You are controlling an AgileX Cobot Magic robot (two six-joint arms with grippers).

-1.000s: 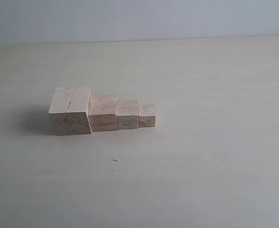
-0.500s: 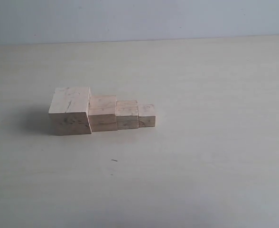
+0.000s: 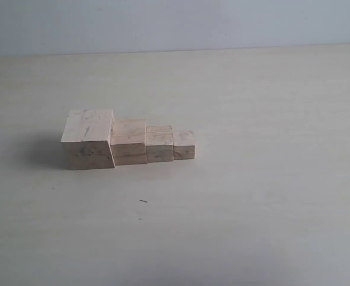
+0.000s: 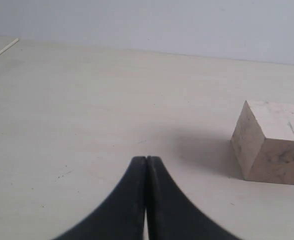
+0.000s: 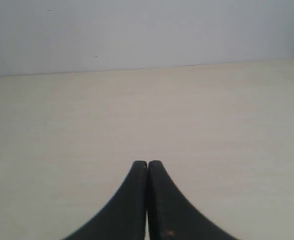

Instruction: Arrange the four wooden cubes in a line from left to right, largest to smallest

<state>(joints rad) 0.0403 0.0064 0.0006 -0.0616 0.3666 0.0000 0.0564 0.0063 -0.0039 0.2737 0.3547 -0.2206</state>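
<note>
Though lined up largest to smallest, cubes [image 3: 127, 140] open to knocks.
Left gripper [image 4: 146, 161] clamped on nothing, big cube [image 4: 272, 145] ahead, well off to its right; right gripper [image 5: 147, 163] likewise, well apart. Could shove them askew on careless left swing.

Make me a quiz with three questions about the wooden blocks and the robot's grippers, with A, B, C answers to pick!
1. Where in the row does the biggest pale wooden cube stand, seen from the exterior view?
A) the left end
B) the middle
C) the right end

2. How many pale wooden cubes are on the light table?
A) two
B) four
C) six

3. How are the left black gripper and the right black gripper?
A) both shut
B) both open
C) each holding a cube

Answers:
1 A: it is leftmost, and sizes step down to the smallest cube on the right.
2 B: four stand side by side.
3 A: each wrist view shows the fingers pressed together, with nothing between them.
</note>
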